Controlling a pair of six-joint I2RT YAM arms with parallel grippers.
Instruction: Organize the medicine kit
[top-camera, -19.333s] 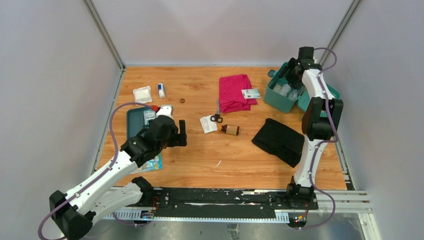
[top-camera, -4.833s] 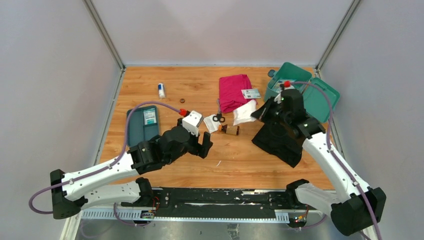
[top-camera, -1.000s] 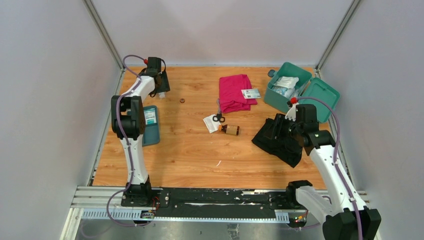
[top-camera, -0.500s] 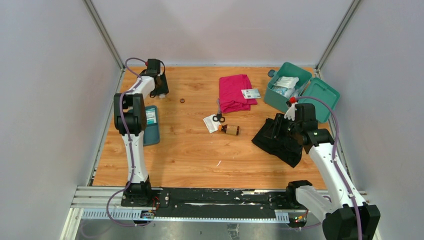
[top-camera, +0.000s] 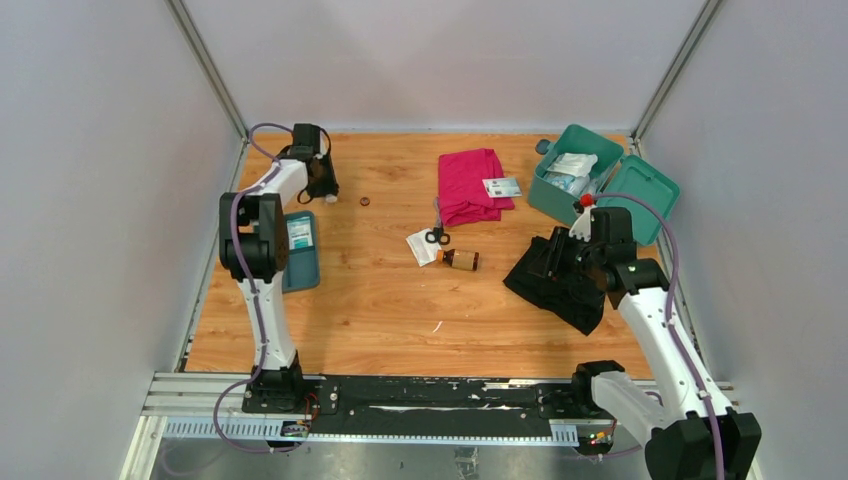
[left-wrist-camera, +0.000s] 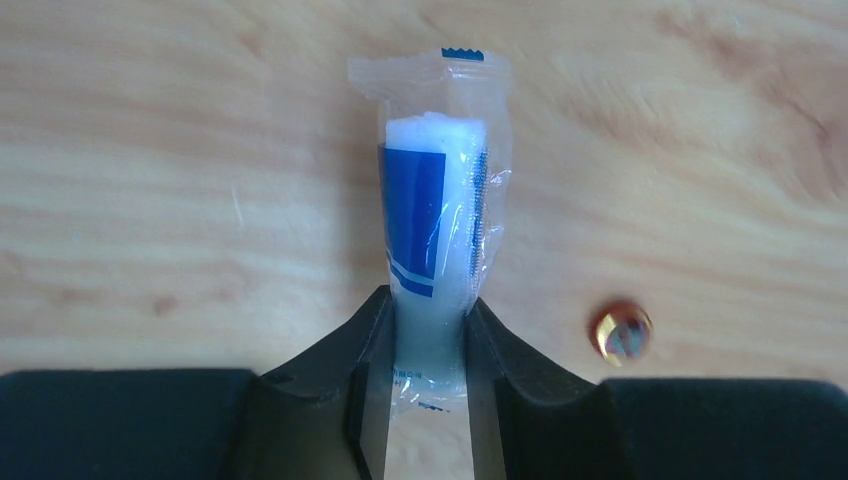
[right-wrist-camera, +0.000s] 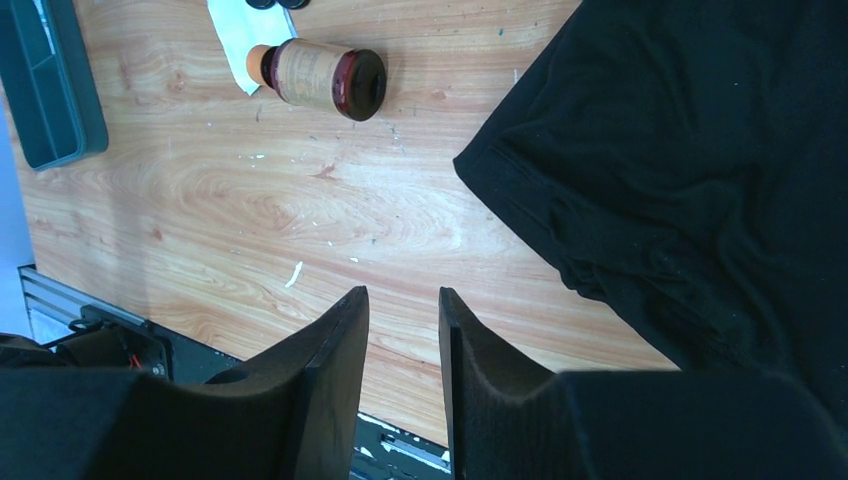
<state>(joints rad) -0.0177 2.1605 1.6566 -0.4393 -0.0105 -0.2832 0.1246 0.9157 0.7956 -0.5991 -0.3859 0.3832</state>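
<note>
The medicine kit (top-camera: 552, 200) is a teal box at the back right, its lid (top-camera: 640, 190) lying open and white packets inside. At the back left, my left gripper (top-camera: 322, 186) (left-wrist-camera: 428, 322) is shut on a wrapped white roll with a blue label (left-wrist-camera: 435, 220), which it holds just above the wood; both fingers press the roll's near end. My right gripper (top-camera: 556, 258) (right-wrist-camera: 403, 296) hovers over the left edge of the black cloth (top-camera: 566, 288) (right-wrist-camera: 700, 150), its jaws open a narrow way with nothing between them.
A brown bottle (top-camera: 460, 260) (right-wrist-camera: 320, 78), black-handled scissors (top-camera: 433, 236) on a white packet (top-camera: 417, 248), and a pink cloth (top-camera: 468, 185) with a card (top-camera: 502, 187) lie mid-table. A dark-teal tray (top-camera: 300, 262) (right-wrist-camera: 45, 90) sits at the left. A small round cap (top-camera: 364, 202) (left-wrist-camera: 620, 332) lies beside the roll.
My left gripper's jaws have closed in onto the wrapped roll, after a long move across and down. The right gripper has narrowed a lot and moved far across and a little up.
</note>
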